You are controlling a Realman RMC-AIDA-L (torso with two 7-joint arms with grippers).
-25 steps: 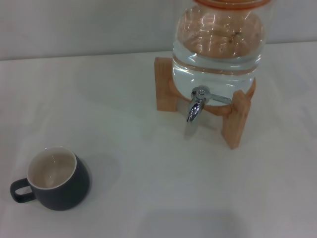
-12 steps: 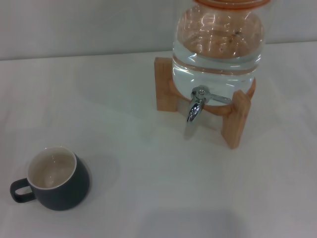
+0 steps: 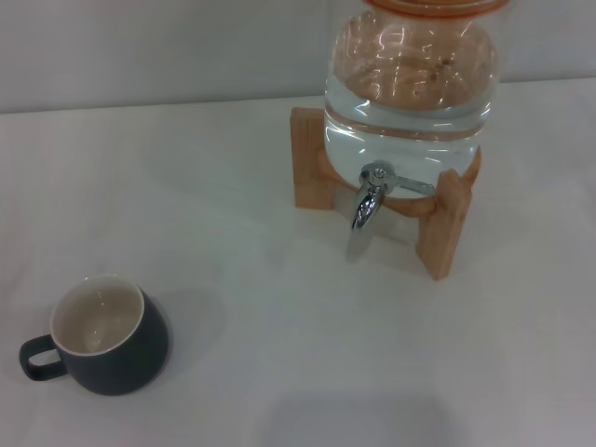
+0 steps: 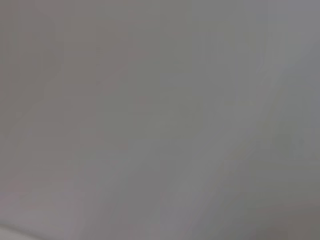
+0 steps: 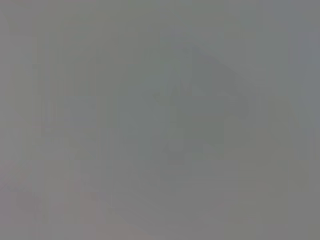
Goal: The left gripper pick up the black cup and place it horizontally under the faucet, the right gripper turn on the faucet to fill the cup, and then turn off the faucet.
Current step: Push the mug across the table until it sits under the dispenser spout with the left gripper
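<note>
The black cup [image 3: 112,340] stands upright on the white table at the near left, cream inside, its loop handle pointing left. The chrome faucet [image 3: 370,196] sticks out of the clear glass water jar [image 3: 410,84] at the back right, spout turned down, thin lever pointing right. Nothing stands under the spout. Neither gripper shows in the head view. Both wrist views show only a plain grey surface.
The jar sits on a wooden stand [image 3: 445,223] with block legs. The white table [image 3: 279,279] spreads between the cup and the stand. A grey wall runs along the back.
</note>
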